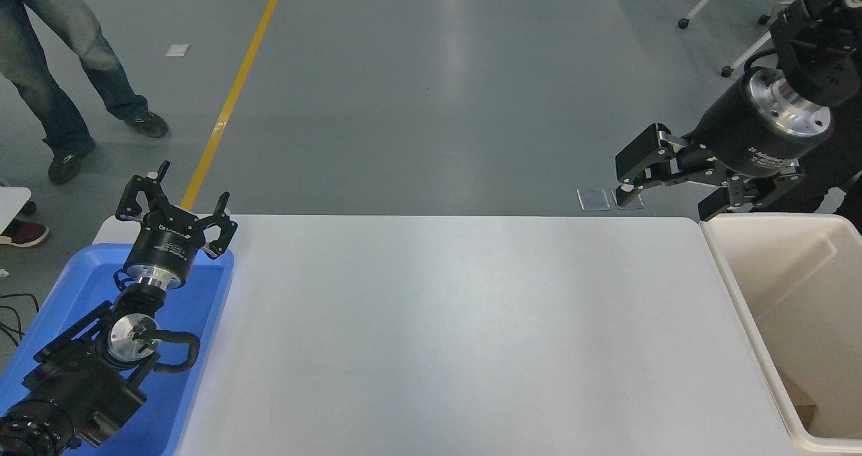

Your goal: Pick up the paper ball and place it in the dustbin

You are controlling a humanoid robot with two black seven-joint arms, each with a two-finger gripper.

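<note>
Paper ball: not clearly visible; a tan scrap (798, 402) low in the dustbin (724, 254) at lower right may be it.
Handling: likely light, soft, crushable; grip across its middle.
Right pincer (670, 190): released, empty, upper right above the surface (444, 335).
Left pincer (175, 207): released, parked lower left over the blue tray (202, 348).

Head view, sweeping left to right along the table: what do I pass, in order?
Blue tray with the parked left tool over its far end → bare white table → right tool, open, above the table's far right corner → dustbin. No paper ball on the table.
</note>
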